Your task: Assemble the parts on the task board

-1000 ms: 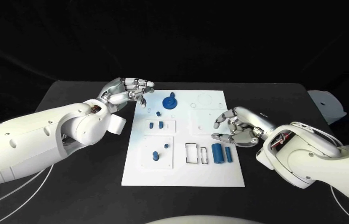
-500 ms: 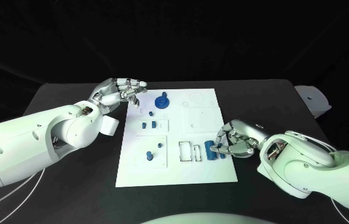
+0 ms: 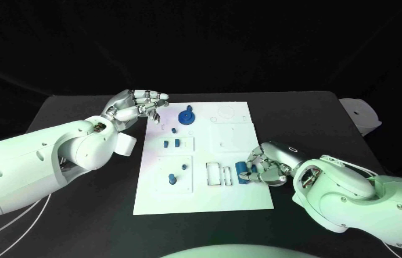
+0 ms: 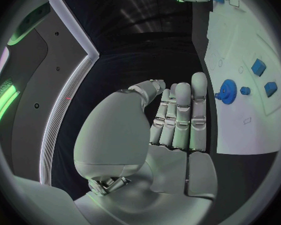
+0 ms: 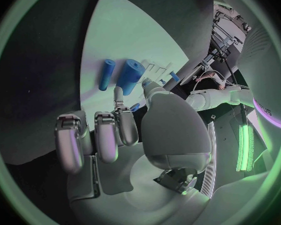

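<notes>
The white task board [image 3: 230, 197] lies mid-table. On it are a blue gear [image 3: 187, 117], small blue pieces [image 3: 171, 143] and two blue cylinders [image 3: 240, 168] near its right edge. My right hand [image 3: 269, 166] is raised over that edge, its fingers curled over the cylinders. The right wrist view has a thin cylinder [image 5: 107, 75] and a thick cylinder [image 5: 130, 76] lying on the board, with a fingertip [image 5: 118, 91] and the thumb at the thick one's near end; a firm hold is not clear. My left hand [image 3: 138, 104] hovers by the board's far left corner, fingers curled and holding nothing.
Empty rectangular recesses [image 3: 214, 174] sit just left of the cylinders. More small blue pieces [image 3: 172, 179] stand in the board's near left block. A white object [image 3: 360, 116] sits at the table's right edge. Black table [image 3: 310, 124] surrounds the board.
My right hand has moved across to above the blue cylinders and curled its fingers over them. The left hand has stayed in place.
</notes>
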